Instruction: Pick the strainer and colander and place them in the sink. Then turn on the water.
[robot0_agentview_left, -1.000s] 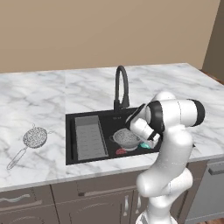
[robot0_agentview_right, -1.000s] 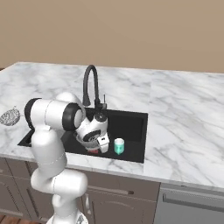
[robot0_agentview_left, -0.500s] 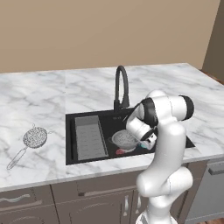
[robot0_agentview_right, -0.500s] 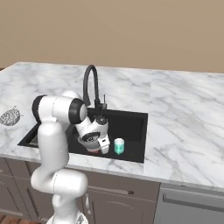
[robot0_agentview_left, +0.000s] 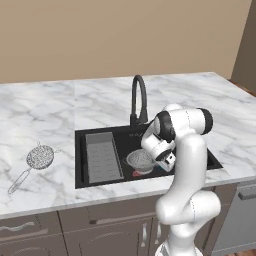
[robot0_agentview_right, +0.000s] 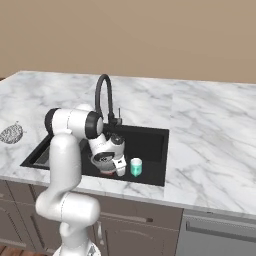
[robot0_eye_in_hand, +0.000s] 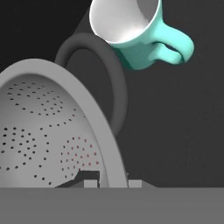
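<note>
perforated grey colander (robot0_agentview_left: 140, 160) upright in black sink (robot0_agentview_left: 100, 134); mesh strainer (robot0_agentview_left: 39, 157) on counter

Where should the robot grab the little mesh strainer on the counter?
Probably the strainer is best taken by its long thin wire handle, coming straight down from above. It lies flat on the marble counter, clear of the sink, with the handle sticking out toward the counter's front edge, narrow enough for a pincer.

1. Teal mug (robot0_eye_in_hand: 144, 33), white inside, handle to one side.
2. White marble counter (robot0_agentview_left: 45, 107), grey-veined.
3. Grey cabinet fronts (robot0_agentview_left: 100, 232) beneath the counter.
4. Tan wall (robot0_agentview_right: 150, 35) behind.
</note>
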